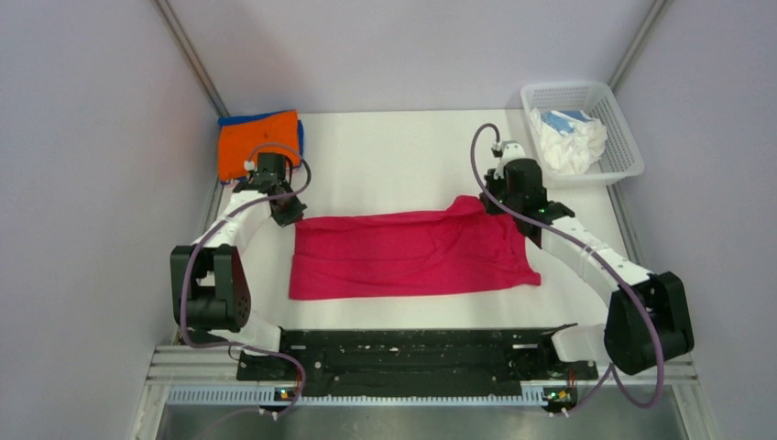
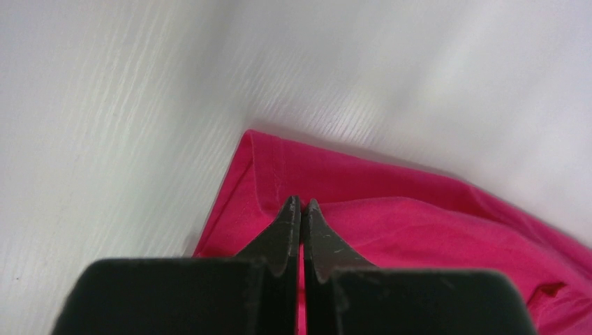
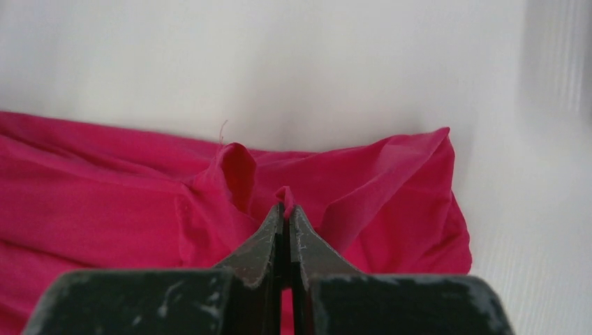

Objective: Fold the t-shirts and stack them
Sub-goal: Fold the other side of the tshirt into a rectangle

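A robot lab cell: plain pale panels [image 1: 82,183] on aluminium posts [image 1: 188,55] enclose a white desk [image 1: 403,156] with a black mounting rail [image 1: 403,353].

Blue shirt [image 1: 240,119] mostly hidden under orange shirt [image 1: 257,145]; crimson shirt [image 2: 419,223] cut off by wrist-view edges.

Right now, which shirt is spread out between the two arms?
The crimson-pink t-shirt, flat mid-table. The orange shirt lies folded on a blue shirt far left; white cloth is crumpled in the basket.

On table [image 1: 403,151]: spread t-shirt [image 1: 412,257] centre, folded t-shirts [image 1: 255,142] far left, mesh basket [image 1: 625,147] with crumpled t-shirts [image 1: 570,137] far right.
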Action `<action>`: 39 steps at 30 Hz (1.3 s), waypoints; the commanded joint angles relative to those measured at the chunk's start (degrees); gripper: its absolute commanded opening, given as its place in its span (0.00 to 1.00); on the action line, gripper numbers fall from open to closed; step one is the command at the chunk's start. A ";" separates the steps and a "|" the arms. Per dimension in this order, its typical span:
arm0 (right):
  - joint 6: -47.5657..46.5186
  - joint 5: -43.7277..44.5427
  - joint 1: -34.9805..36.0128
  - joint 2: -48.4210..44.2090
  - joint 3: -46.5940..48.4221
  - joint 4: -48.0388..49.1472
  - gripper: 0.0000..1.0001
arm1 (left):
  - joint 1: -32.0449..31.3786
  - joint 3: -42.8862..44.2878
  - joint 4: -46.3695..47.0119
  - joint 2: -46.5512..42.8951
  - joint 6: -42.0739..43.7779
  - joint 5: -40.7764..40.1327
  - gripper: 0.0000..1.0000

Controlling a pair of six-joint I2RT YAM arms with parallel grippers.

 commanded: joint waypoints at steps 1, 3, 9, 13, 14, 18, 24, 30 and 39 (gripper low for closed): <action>0.91 0.56 0.86 -7.56 -5.17 -5.27 0.00 | -0.17 -4.81 2.82 -5.83 -0.80 -2.39 0.00; 1.40 0.55 0.93 -10.25 -7.41 -6.88 0.00 | -0.16 -6.82 3.04 -7.53 -0.92 -3.19 0.00; 6.16 -0.64 1.53 -15.44 -13.68 -12.39 0.07 | -0.12 -11.61 4.55 -8.92 -2.38 -3.81 0.00; 12.38 -2.50 2.18 -19.29 -16.10 -19.88 0.40 | -0.09 -12.77 3.60 -9.11 -4.67 -5.52 0.19; 14.18 -3.74 2.27 -20.56 -16.11 -22.14 0.43 | -0.13 -12.61 2.74 -9.39 -4.89 -6.03 0.19; 17.26 -13.34 2.28 -27.94 -17.36 -23.80 0.61 | -0.11 -12.68 -1.61 -12.90 -5.40 -9.70 0.58; 16.64 -9.65 2.27 -26.76 -12.65 -18.22 0.99 | -0.16 -8.78 -3.30 -17.57 -5.17 -6.48 0.99; 18.70 -22.77 2.29 -11.28 -12.08 2.74 0.99 | -1.30 -10.94 10.21 -13.75 -6.14 15.38 0.99; 10.95 -25.49 6.53 4.93 -4.19 0.48 0.99 | -2.81 -12.87 12.01 -4.92 -3.86 17.42 0.99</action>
